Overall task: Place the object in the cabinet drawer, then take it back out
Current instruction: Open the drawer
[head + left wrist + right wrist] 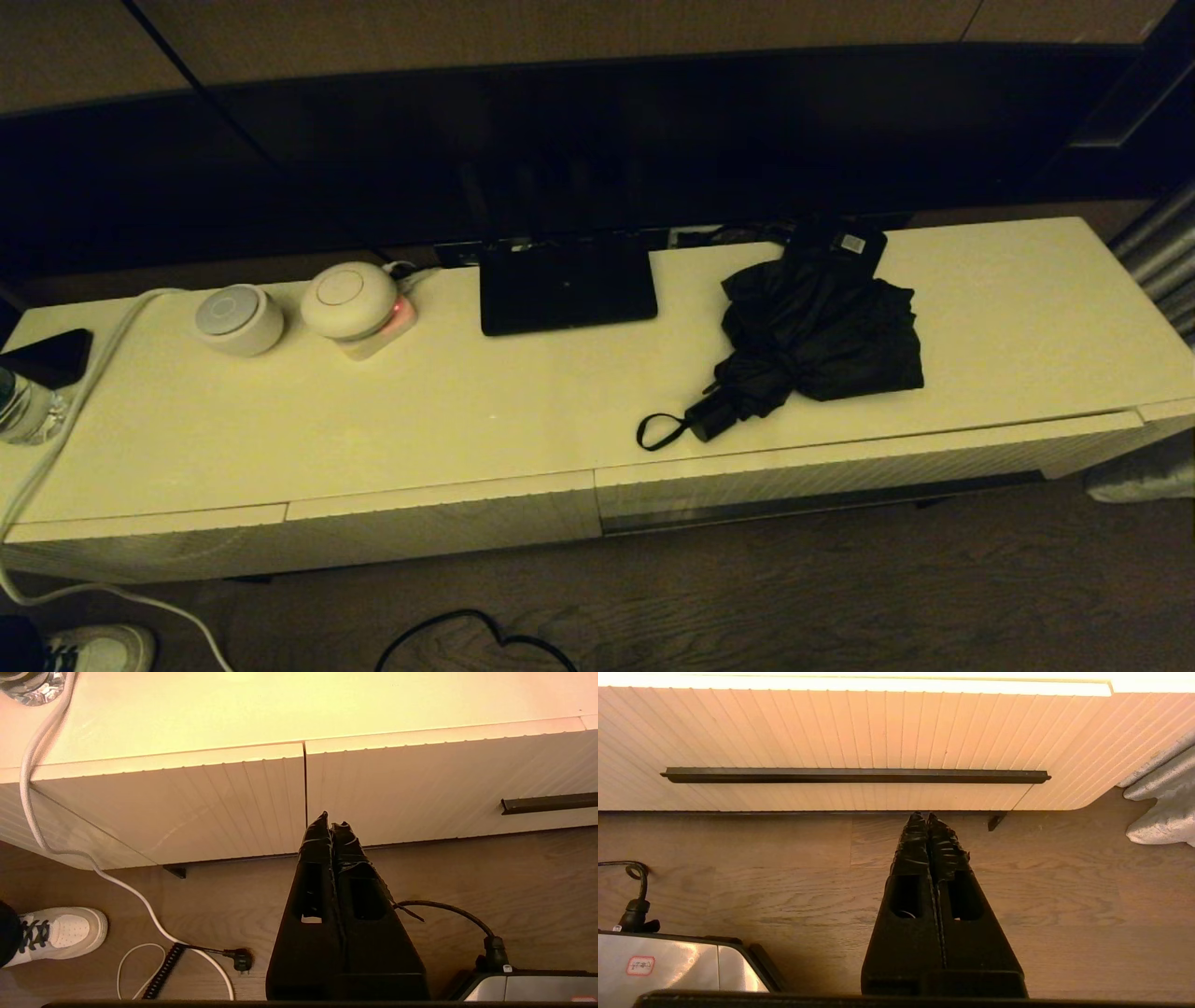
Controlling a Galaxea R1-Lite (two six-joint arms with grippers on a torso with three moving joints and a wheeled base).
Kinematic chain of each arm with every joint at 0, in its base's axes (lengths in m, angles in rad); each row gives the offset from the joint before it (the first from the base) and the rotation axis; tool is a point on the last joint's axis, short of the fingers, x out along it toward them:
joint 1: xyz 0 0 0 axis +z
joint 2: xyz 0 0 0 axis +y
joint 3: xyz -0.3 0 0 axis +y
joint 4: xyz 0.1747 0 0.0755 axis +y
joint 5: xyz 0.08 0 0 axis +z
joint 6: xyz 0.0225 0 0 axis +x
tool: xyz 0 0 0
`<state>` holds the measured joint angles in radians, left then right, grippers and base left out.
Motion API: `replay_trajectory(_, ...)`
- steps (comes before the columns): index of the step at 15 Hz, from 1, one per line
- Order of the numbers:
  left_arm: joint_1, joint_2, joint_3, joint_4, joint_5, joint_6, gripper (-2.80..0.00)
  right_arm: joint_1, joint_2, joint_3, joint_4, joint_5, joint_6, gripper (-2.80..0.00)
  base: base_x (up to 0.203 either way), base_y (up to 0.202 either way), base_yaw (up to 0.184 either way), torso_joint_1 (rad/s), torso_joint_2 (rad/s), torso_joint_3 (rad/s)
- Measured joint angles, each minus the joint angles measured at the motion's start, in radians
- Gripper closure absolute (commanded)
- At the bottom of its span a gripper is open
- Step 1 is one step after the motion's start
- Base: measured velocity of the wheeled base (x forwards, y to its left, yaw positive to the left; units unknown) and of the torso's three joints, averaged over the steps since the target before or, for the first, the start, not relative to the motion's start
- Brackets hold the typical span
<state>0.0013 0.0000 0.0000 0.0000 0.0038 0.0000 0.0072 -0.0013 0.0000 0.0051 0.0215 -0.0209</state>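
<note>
Cream-white is all I get across the low cabinet, and from the head camera I read its tabletop from the left end: a water bottle and a dark phone at the edge, with a white cable trailing off the top to the floor. Next come two round white devices, a grey-topped puck and a domed one sitting on a base with a small red light. Near the middle, at the back, lies the flat black router. Right of it the black umbrella rests on the tabletop, canopy loosely bunched, its short handle pointing toward the front edge and the strap loop lying flat beside it; a small black box with a white sticker touches the canopy's far side. Directly below the umbrella, the wide ribbed drawer stands out only slightly from the cabinet front, its dark handle bar plain in my right wrist camera. Neither arm shows in the head camera. My left gripper hangs low before the seam between the two drawer fronts, fingers pressed together and holding nothing; my right gripper hangs over the wood floor just below the handle bar, fingers likewise together.
</note>
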Motion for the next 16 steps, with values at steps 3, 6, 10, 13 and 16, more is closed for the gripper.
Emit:
replay_trajectory(3, 0.000, 0.000, 0.000, 0.000, 0.000, 0.000, 0.00, 0.000, 0.000, 0.000, 0.000, -0.005, 0.002, 0.00, 0.000, 0.000, 0.000, 0.000, 0.00, 0.000)
replay_trajectory(6, 0.000, 0.000, 0.000, 0.000, 0.000, 0.000, 0.00, 0.000, 0.000, 0.000, 0.000, -0.006, 0.003, 0.00, 0.000, 0.000, 0.000, 0.000, 0.00, 0.000)
replay_trajectory(10, 0.000, 0.000, 0.000, 0.000, -0.001, 0.000, 0.00, 0.000, 0.000, 0.000, 0.000, -0.009, -0.005, 0.00, 0.000, 0.000, 0.000, 0.000, 0.00, 0.000)
replay_trajectory(13, 0.000, 0.000, 0.000, 0.000, 0.000, 0.000, 0.00, 0.000, 0.000, -0.021, 0.011, -0.027, -0.014, 0.00, 0.000, 0.000, 0.000, 0.000, 0.00, 0.000)
replay_trajectory(16, 0.000, 0.000, 0.000, 0.000, 0.000, 0.000, 0.00, 0.000, 0.013, -0.151, 0.062, -0.019, -0.018, 0.00, 0.000, 0.000, 0.000, 0.000, 0.00, 0.000)
